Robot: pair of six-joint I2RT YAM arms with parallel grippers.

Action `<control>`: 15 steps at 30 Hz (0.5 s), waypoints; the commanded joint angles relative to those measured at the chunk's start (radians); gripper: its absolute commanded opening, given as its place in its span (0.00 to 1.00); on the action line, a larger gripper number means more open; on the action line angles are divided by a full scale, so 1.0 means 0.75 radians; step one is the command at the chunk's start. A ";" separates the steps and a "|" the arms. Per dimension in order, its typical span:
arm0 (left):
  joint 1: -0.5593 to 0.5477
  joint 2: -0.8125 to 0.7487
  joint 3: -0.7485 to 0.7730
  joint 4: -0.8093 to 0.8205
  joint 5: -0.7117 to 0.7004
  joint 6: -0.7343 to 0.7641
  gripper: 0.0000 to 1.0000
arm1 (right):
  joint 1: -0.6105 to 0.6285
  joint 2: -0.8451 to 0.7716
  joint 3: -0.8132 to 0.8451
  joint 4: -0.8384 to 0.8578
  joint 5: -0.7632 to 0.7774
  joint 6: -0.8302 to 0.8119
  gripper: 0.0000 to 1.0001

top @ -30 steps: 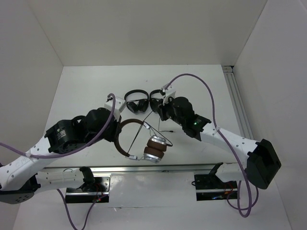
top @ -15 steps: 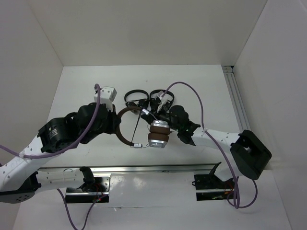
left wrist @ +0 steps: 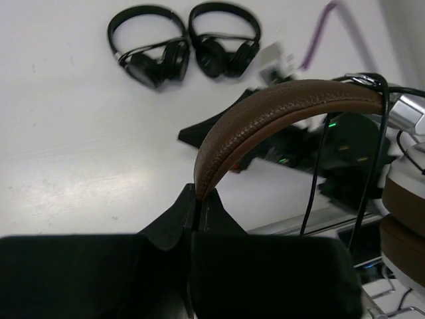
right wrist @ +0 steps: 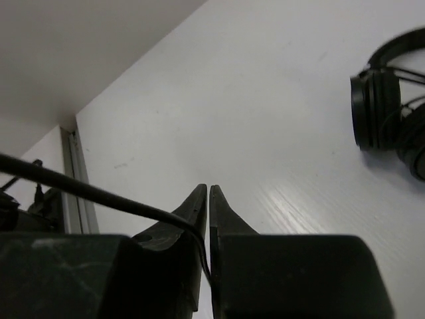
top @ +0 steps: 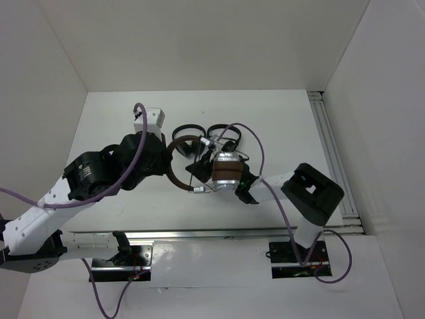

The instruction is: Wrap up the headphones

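Observation:
The headphones are lifted off the table, with the brown headband (top: 174, 178) to the left and the silver-and-brown earcups (top: 226, 171) stacked to the right. My left gripper (top: 166, 165) is shut on the headband, seen close in the left wrist view (left wrist: 279, 109), where the gripper (left wrist: 199, 199) pinches its lower end. The thin black cable (left wrist: 312, 193) hangs down from the slider. My right gripper (top: 194, 170) sits beneath the earcups, partly hidden. In the right wrist view the gripper (right wrist: 208, 193) is shut on the cable (right wrist: 80, 188), which runs off to the left.
Two small all-black headphones (top: 188, 141) (top: 222, 136) lie on the table just behind the work. They also show in the left wrist view (left wrist: 149, 56) (left wrist: 226, 46). A metal rail (top: 329, 143) runs along the right side. White walls enclose the table.
The left gripper carried the headphones up and slightly back. The right arm folded in to the left, its gripper going under the earcups with the cable.

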 commanded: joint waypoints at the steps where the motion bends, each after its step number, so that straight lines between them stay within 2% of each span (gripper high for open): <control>1: -0.013 -0.054 0.148 0.334 -0.052 -0.154 0.00 | 0.001 0.138 -0.053 0.153 0.031 0.104 0.12; 8: -0.013 -0.068 0.148 0.283 -0.064 -0.191 0.00 | 0.014 0.308 0.010 0.221 0.005 0.143 0.13; 13: -0.013 -0.109 0.160 0.237 -0.147 -0.220 0.00 | 0.026 0.322 -0.023 0.221 0.052 0.143 0.02; 15: -0.013 -0.109 0.160 0.205 -0.174 -0.238 0.00 | 0.040 0.322 -0.065 0.235 0.082 0.143 0.02</control>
